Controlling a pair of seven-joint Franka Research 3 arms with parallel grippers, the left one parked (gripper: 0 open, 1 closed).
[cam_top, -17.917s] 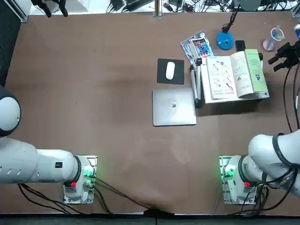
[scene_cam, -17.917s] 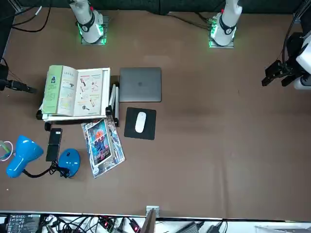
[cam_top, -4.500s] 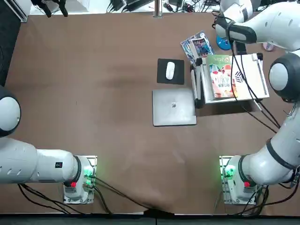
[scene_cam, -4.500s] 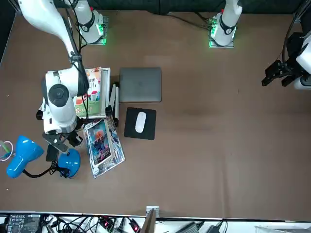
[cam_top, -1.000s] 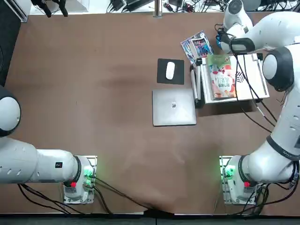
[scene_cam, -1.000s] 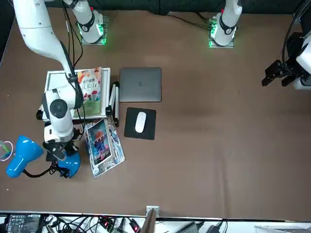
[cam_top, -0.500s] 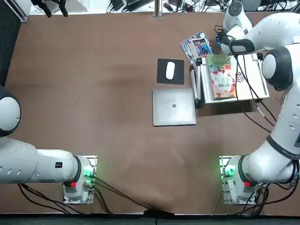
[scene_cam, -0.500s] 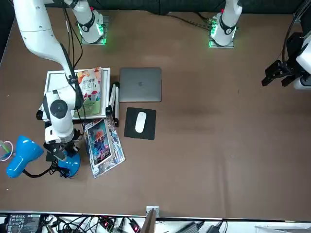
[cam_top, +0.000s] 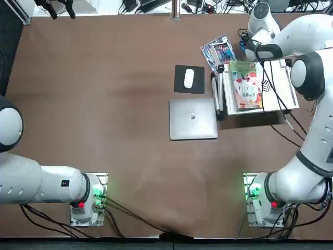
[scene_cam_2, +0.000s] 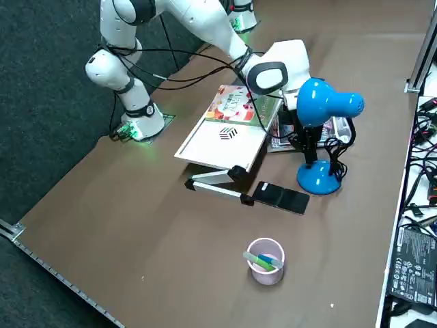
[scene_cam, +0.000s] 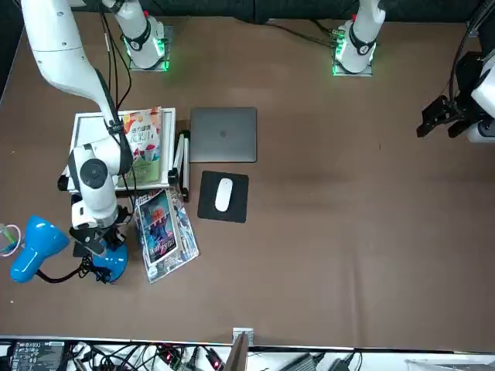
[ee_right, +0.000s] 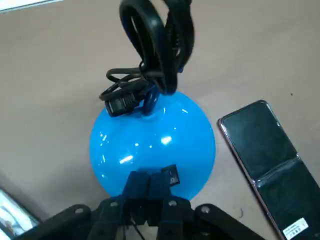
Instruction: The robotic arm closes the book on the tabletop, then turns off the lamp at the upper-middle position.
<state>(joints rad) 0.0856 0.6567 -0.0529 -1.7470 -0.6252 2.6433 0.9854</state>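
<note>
Two stages are required, of which one appears complete. Listed from left to right as seen overhead: glossy leaflets (cam_top: pixel 219 52), beside the lamp (scene_cam_2: pixel 318 179) on the table (cam_top: pixel 130 94); the book (cam_top: pixel 247 88), lying shut, cover up, on a white stand (cam_top: pixel 282 88) nearer the arm's base than the lamp; the lamp itself, its black switch (ee_right: pixel 172 175) set on the round blue base, with the right pincer (ee_right: pixel 148 176) closed and empty at that switch, contact being uncertain; and a phone (scene_cam_2: pixel 281 197), just beside the lamp. Switching-off remains to be confirmed, since the bulb is not shown.
</note>
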